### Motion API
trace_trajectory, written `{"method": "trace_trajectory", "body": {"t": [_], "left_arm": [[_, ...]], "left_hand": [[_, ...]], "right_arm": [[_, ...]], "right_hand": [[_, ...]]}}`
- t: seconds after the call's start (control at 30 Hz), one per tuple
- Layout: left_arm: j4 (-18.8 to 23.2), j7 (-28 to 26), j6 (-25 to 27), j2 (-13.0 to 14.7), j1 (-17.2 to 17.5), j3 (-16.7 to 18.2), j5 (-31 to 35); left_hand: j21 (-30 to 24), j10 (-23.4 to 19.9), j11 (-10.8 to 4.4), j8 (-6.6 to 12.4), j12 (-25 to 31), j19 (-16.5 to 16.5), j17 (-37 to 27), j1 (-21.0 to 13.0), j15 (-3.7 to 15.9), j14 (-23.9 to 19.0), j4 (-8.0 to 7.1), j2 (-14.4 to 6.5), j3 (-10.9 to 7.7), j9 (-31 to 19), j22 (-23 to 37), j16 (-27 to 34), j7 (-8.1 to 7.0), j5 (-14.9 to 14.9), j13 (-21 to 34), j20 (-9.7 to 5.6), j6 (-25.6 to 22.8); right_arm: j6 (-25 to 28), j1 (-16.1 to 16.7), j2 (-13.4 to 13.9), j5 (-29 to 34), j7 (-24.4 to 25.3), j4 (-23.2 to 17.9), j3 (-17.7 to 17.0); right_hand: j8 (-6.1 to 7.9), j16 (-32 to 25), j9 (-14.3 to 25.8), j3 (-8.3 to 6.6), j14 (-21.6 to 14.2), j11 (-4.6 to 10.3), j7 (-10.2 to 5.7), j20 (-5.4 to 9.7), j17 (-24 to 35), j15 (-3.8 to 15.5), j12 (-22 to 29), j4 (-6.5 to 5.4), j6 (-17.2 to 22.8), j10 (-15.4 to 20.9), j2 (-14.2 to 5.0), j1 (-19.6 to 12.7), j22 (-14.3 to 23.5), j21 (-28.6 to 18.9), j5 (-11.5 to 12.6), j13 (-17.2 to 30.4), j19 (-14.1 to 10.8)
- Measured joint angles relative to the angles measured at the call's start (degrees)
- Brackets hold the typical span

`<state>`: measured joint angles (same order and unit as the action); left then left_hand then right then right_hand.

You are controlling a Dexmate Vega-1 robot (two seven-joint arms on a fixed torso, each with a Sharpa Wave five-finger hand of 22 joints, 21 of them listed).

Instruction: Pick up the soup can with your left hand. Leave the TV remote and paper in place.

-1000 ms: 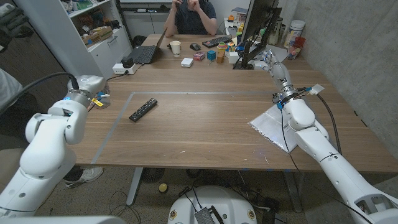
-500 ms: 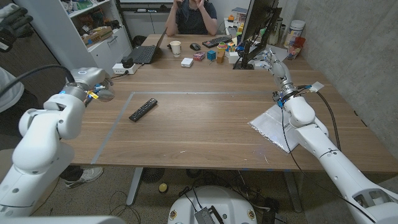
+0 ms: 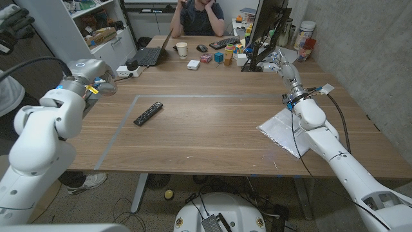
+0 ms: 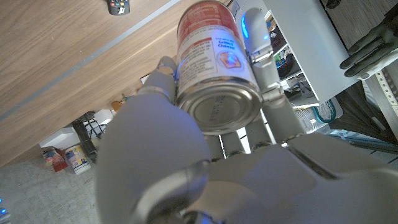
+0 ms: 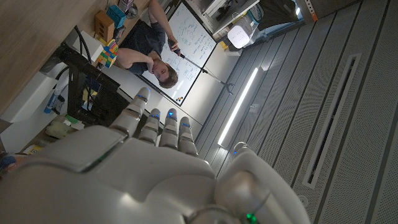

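The soup can (image 4: 211,62), red and white label with a bare metal end, is held in my left hand (image 4: 186,155), fingers wrapped round its sides. In the head view the left hand (image 3: 92,78) holds the can (image 3: 107,87) up above the table's far left edge. The black TV remote (image 3: 148,113) lies on the wood to the right of that hand, well apart from it, and its tip also shows as remote (image 4: 118,6). The crinkled paper (image 3: 282,132) lies at the right, beside my right forearm. My right hand (image 3: 286,67) is raised over the far right of the table, fingers straight and holding nothing.
A taped rectangle outline (image 3: 193,96) marks the table's middle. At the far edge stand a laptop (image 3: 151,55), a cup (image 3: 182,49), small blocks (image 3: 222,57) and a monitor (image 3: 267,29). A person (image 3: 199,16) sits behind. White shelving (image 3: 103,38) stands at the back left.
My left arm has risen and drawn back toward the far left, carrying the can higher off the table's edge. The remote, paper and right arm have not moved.
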<state>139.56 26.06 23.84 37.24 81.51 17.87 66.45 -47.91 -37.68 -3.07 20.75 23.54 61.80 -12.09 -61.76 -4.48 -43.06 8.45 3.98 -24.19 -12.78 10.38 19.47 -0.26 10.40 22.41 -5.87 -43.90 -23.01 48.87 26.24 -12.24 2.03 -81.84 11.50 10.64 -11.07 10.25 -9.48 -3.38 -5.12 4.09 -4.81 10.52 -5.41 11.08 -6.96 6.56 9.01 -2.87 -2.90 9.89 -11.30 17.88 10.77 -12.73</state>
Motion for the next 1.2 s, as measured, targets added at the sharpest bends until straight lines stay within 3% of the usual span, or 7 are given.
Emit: {"method": "trace_trajectory", "body": {"t": [0.4,0.57,0.77,0.8,0.83,0.93,1.2], "left_arm": [[1.54,0.25,0.28,-0.81,-0.11,0.51,-0.03],[1.90,0.48,0.28,-1.23,0.19,0.72,0.10],[2.16,0.53,0.05,-1.90,0.83,0.80,0.23],[2.17,0.51,0.04,-2.11,1.02,0.80,0.41],[2.17,0.44,0.04,-2.11,1.02,0.80,0.50],[2.17,-0.36,-0.02,-2.56,1.53,0.80,1.19],[2.17,-1.81,-0.43,-3.24,2.37,0.74,2.40]], "left_hand": [[-0.23,-0.37,0.20,-0.41,-0.15,0.00,0.27,0.53,-0.18,-0.39,0.18,-0.53,-0.18,0.00,0.01,-0.32,0.41,-0.15,-0.14,0.00,-0.40],[-0.85,-0.55,-0.02,-1.85,-1.48,0.00,0.57,0.56,0.16,-0.61,-0.52,-0.56,0.52,0.00,0.01,-1.80,0.73,-0.15,-0.14,0.00,-0.10],[-0.85,-0.31,-0.26,-3.08,-2.60,0.00,0.92,1.78,0.32,-0.47,-1.55,-1.78,1.55,-0.09,-0.26,-2.86,1.28,-0.14,-0.80,0.00,0.09],[-0.85,-0.11,-0.47,-3.65,-3.03,0.00,0.92,2.99,0.44,-0.35,-1.90,-2.98,1.90,-0.04,-0.30,-3.12,1.53,-0.13,-0.99,0.00,0.36],[-0.85,0.09,-0.67,-4.29,-3.53,0.00,0.90,4.69,0.71,-0.08,-2.36,-4.69,2.35,0.01,-0.48,-3.55,1.35,-0.13,-1.22,0.00,1.12],[-0.84,0.90,-0.61,-5.57,-4.75,0.00,0.88,5.22,0.86,0.08,-3.10,-5.22,3.09,0.01,-0.52,-4.43,0.34,-0.13,-1.65,0.00,3.13],[-0.61,1.32,-0.82,-6.17,-5.41,0.52,1.18,5.91,1.14,0.36,-2.84,-5.90,1.38,0.28,-0.52,-5.31,0.25,-0.13,-1.70,-0.52,4.00]], "right_arm": [[-0.51,0.16,-0.04,-0.35,-0.27,0.17,-0.31],[-0.67,0.47,0.01,-0.43,-0.39,-0.11,-0.47],[-0.68,1.06,0.08,-0.80,-0.49,-0.93,-0.68],[-0.65,1.23,0.10,-0.83,-0.50,-1.20,-0.73],[-0.65,1.28,0.11,-0.83,-0.50,-1.28,-0.74],[-0.28,1.77,0.16,-0.89,-0.50,-1.84,-0.82],[0.86,2.84,0.24,-0.88,0.06,-3.76,-1.01]], "right_hand": [[0.00,0.00,0.00,0.30,0.00,0.00,-0.21,0.32,0.00,0.00,0.00,-0.17,0.20,0.00,0.00,0.00,0.00,0.00,0.00,0.00,0.31],[0.00,0.00,0.00,0.30,0.00,0.00,-0.41,0.31,0.00,0.00,0.00,-0.16,0.41,0.00,0.00,0.00,0.00,0.00,0.00,0.00,0.31],[0.00,0.00,0.00,0.30,-0.22,0.00,-0.41,0.31,0.00,-0.21,0.00,-0.16,0.41,0.00,0.00,0.00,0.00,0.00,0.00,0.00,0.31],[0.00,0.00,0.00,0.30,-0.21,0.00,-0.41,0.31,0.00,-0.21,0.00,-0.16,0.41,0.00,0.00,0.00,0.00,0.00,0.00,0.00,0.31],[0.00,0.00,0.00,0.30,-0.21,0.00,-0.41,0.31,0.00,-0.21,0.00,-0.17,0.40,0.00,0.00,0.00,0.00,0.00,0.00,0.00,0.31],[0.45,0.00,0.00,0.30,-0.21,0.00,-0.59,0.31,0.00,-0.21,0.00,-0.17,0.86,0.00,0.00,0.00,0.00,0.00,0.00,0.00,0.31],[0.45,0.00,0.00,0.29,-0.21,0.00,-0.41,0.31,0.00,-0.21,0.00,-0.16,1.04,0.00,0.00,0.00,0.00,0.00,0.00,0.00,0.31]]}}
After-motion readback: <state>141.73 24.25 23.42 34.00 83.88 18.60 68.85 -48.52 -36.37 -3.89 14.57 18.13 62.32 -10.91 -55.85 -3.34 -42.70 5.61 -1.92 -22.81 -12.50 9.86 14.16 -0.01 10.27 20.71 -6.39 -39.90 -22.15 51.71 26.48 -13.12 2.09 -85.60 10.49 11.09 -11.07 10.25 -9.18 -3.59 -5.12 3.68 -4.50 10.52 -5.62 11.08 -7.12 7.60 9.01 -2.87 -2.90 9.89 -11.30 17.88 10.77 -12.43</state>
